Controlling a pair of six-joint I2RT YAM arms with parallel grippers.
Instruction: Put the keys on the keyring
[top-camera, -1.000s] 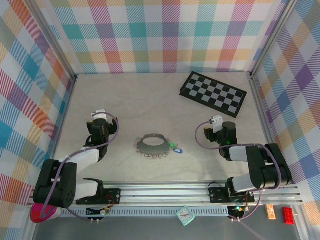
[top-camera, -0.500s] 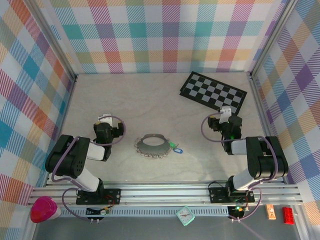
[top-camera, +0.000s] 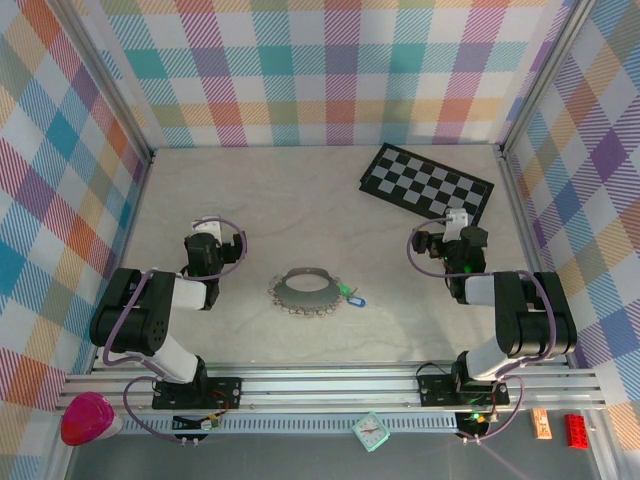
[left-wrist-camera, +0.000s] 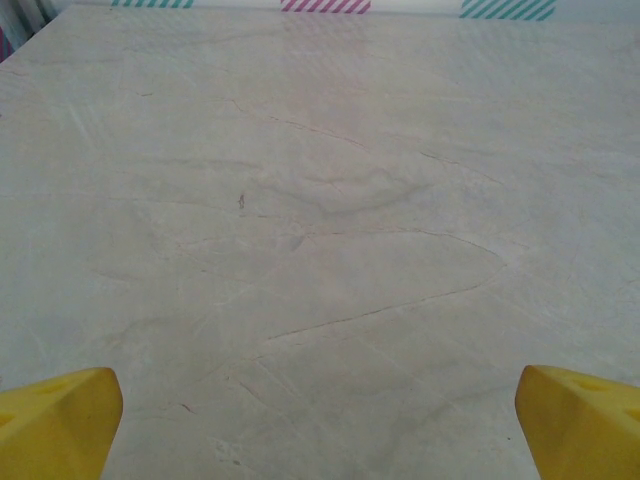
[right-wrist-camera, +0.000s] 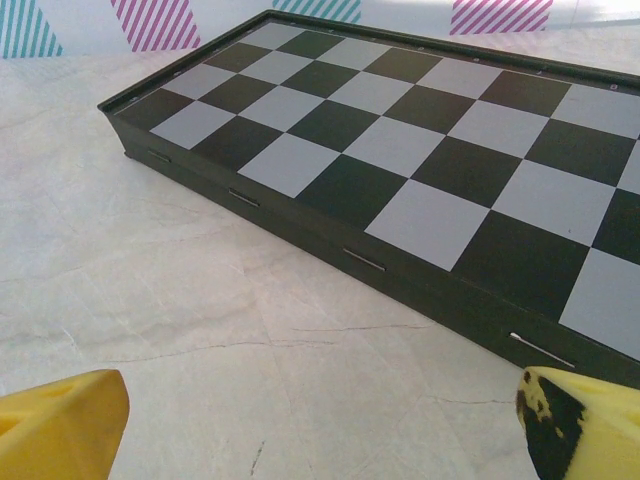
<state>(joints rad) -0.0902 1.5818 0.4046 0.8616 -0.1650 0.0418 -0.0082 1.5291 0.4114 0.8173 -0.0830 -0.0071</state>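
left end effector (left-wrist-camera: 320, 425) / right end effector (right-wrist-camera: 320, 425) wide open, empty | 1 keyring (top-camera: 300, 290) between them | 2 keys (top-camera: 351, 294) beside | 1 board (right-wrist-camera: 400, 150)

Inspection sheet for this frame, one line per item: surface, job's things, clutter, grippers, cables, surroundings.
Surface: beige marbled table, no spill seen.
Job's things: keyring lies flat mid-table, fringed with small silvery keys; green- and blue-headed keys lie at its right edge, and whether they are threaded cannot be told.
Clutter: chequered board lies flat at far right.
Grippers: left gripper open over bare table; right gripper open, facing the board; neither holds anything.
Cables: left arm's cable and right arm's cable loop at the wrists, clear of the keyring.
Surroundings: plaid walls; rail at near edge, small clock beyond it.
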